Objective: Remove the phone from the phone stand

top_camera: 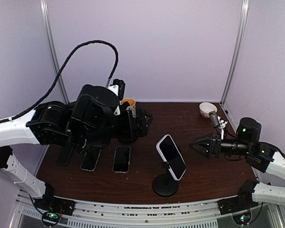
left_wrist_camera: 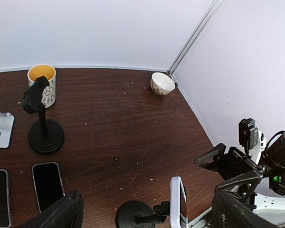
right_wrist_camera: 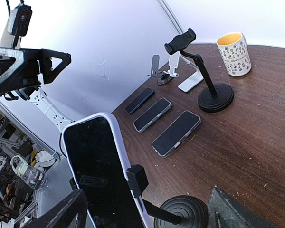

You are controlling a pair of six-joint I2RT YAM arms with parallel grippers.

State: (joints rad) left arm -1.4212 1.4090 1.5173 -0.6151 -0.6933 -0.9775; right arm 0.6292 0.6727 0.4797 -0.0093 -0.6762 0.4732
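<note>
A: Phone (top_camera: 171, 156) up on stand (top_camera: 165, 185), gripped from behind by the clamp, leaning, toward the front of the table (top_camera: 204, 175). Not yet off.

B: Right gripper (top_camera: 194, 144)?

A: Spread wide, holding nothing. Level with the phone, just to its right, not touching.

B: Left gripper (top_camera: 143, 119)?

A: Spread wide too, and empty. Off to the left and further back, apart from the phone.

B: Worst case from here?

A: Probably a tipped stand. Looks top-heavy: slim stem, small round base, big phone carried high. Could shove the whole lot over by pressing in sideways before closing.

B: And on the pull?

A: Same trouble. Likely drags or lifts the stand along if tugged against the clamp with the base unbraced.

B: Grip itself?

A: Slick screen, smooth case by the look of it. Risks a slip by pinching only a corner, then a drop onto the wood.

B: Neighbours?

A: Flat phones (top_camera: 121, 159) on the left, the closest near the stand. Could get struck by a topple that way. Mug (top_camera: 128, 103), bowl (top_camera: 207, 109) and spare stand (left_wrist_camera: 46, 137) further off, no real threat.

B: Remedy?

A: Close squarely across the phone's long sides, not a corner. Lift along the clamp's line rather than across it. Maybe bring the left gripper over to pin the base.
</note>
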